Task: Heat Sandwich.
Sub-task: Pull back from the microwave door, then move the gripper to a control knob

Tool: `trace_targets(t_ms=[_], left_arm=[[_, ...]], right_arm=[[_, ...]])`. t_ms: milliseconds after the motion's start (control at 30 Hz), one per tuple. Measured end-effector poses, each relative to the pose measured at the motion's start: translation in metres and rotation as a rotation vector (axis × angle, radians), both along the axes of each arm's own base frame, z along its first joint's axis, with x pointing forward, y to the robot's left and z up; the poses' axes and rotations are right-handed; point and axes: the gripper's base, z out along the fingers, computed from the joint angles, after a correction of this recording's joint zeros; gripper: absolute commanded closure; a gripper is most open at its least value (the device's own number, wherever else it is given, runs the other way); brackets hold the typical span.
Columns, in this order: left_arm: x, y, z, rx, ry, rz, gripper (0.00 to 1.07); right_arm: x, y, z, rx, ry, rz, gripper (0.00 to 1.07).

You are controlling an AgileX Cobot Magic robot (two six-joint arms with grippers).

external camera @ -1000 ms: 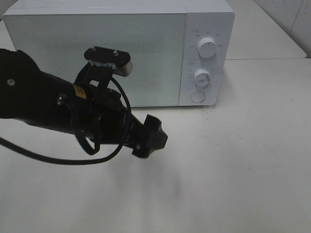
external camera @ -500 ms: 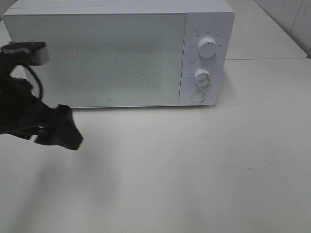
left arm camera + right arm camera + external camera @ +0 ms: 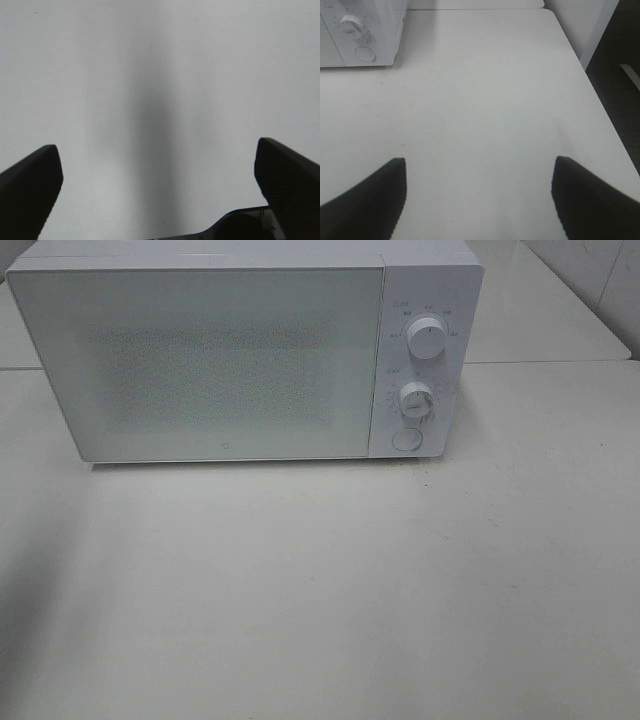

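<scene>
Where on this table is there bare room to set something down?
The whole table in front of the closed microwave is bare, as is the strip beside its dial side. Only the back, where the microwave stands, is taken.

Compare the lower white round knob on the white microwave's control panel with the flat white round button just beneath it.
The lower white round knob stands out from the panel, while the flat white round button lies nearly flush with it. The knob has printed scale marks around it; the button has none. The knob sits higher on the panel, and the button is the lowest control. Both are white, round and set in the right-hand panel of the white microwave.
</scene>
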Motion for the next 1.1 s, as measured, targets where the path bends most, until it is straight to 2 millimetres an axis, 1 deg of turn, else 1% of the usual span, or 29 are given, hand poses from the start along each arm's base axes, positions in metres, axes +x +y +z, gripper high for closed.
trace_targets(t_ms=[33, 67, 167, 200, 233, 267, 300, 333, 367, 433, 467, 500, 533, 600, 633, 733, 767, 900, 933, 1000, 1033, 1067, 1100], left_arm=[[0.0, 0.0, 0.0, 0.0, 0.0, 0.0, 0.05], [-0.005, 0.001, 0.004, 0.005, -0.014, 0.003, 0.05], [-0.025, 0.002, 0.016, 0.025, -0.045, 0.005, 0.05], [-0.025, 0.002, 0.016, 0.025, -0.045, 0.005, 0.05], [-0.03, 0.002, 0.018, 0.035, -0.051, 0.003, 0.05], [-0.036, 0.002, 0.021, 0.044, -0.061, 0.001, 0.05], [-0.047, 0.002, 0.023, 0.057, -0.079, 0.005, 0.05], [-0.054, 0.002, 0.022, 0.064, -0.088, 0.012, 0.05], [-0.054, 0.002, 0.022, 0.064, -0.088, 0.012, 0.05], [-0.069, 0.002, 0.017, 0.074, -0.108, 0.029, 0.05], [-0.083, 0.003, 0.009, 0.088, -0.113, 0.054, 0.05], [-0.09, 0.004, 0.005, 0.098, -0.116, 0.068, 0.05], [-0.09, 0.004, 0.005, 0.098, -0.116, 0.068, 0.05], [-0.102, 0.005, -0.004, 0.103, -0.118, 0.096, 0.05], [-0.112, 0.005, -0.011, 0.106, -0.126, 0.112, 0.05], [-0.119, 0.004, -0.016, 0.106, -0.139, 0.109, 0.05], [-0.125, 0.002, -0.016, 0.103, -0.17, 0.09, 0.05], [-0.134, 0.0, -0.014, 0.1, -0.215, 0.053, 0.05], [-0.141, -0.001, -0.016, 0.097, -0.244, 0.034, 0.05], [-0.148, -0.002, -0.019, 0.095, -0.279, 0.027, 0.05], [-0.148, -0.002, -0.019, 0.095, -0.279, 0.027, 0.05], [-0.151, -0.002, -0.018, 0.095, -0.305, 0.027, 0.05], [-0.158, -0.001, -0.019, 0.093, -0.371, 0.031, 0.05]], right_arm=[[0.0, 0.0, 0.0, 0.0, 0.0, 0.0, 0.31], [0.0, 0.0, 0.0, 0.0, 0.0, 0.0, 0.31], [0.0, 0.0, 0.0, 0.0, 0.0, 0.0, 0.31], [0.0, 0.0, 0.0, 0.0, 0.0, 0.0, 0.31], [0.0, 0.0, 0.0, 0.0, 0.0, 0.0, 0.31], [0.0, 0.0, 0.0, 0.0, 0.0, 0.0, 0.31], [0.0, 0.0, 0.0, 0.0, 0.0, 0.0, 0.31], [0.0, 0.0, 0.0, 0.0, 0.0, 0.0, 0.31], [0.0, 0.0, 0.0, 0.0, 0.0, 0.0, 0.31], [0.0, 0.0, 0.0, 0.0, 0.0, 0.0, 0.31], [0.0, 0.0, 0.0, 0.0, 0.0, 0.0, 0.31], [0.0, 0.0, 0.0, 0.0, 0.0, 0.0, 0.31], [0.0, 0.0, 0.0, 0.0, 0.0, 0.0, 0.31], [0.0, 0.0, 0.0, 0.0, 0.0, 0.0, 0.31], [0.0, 0.0, 0.0, 0.0, 0.0, 0.0, 0.31], [0.0, 0.0, 0.0, 0.0, 0.0, 0.0, 0.31], [0.0, 0.0, 0.0, 0.0, 0.0, 0.0, 0.31], [0.0, 0.0, 0.0, 0.0, 0.0, 0.0, 0.31], [0.0, 0.0, 0.0, 0.0, 0.0, 0.0, 0.31], [0.0, 0.0, 0.0, 0.0, 0.0, 0.0, 0.31], [0.0, 0.0, 0.0, 0.0, 0.0, 0.0, 0.31], [0.0, 0.0, 0.0, 0.0, 0.0, 0.0, 0.31], [0.0, 0.0, 0.0, 0.0, 0.0, 0.0, 0.31]])
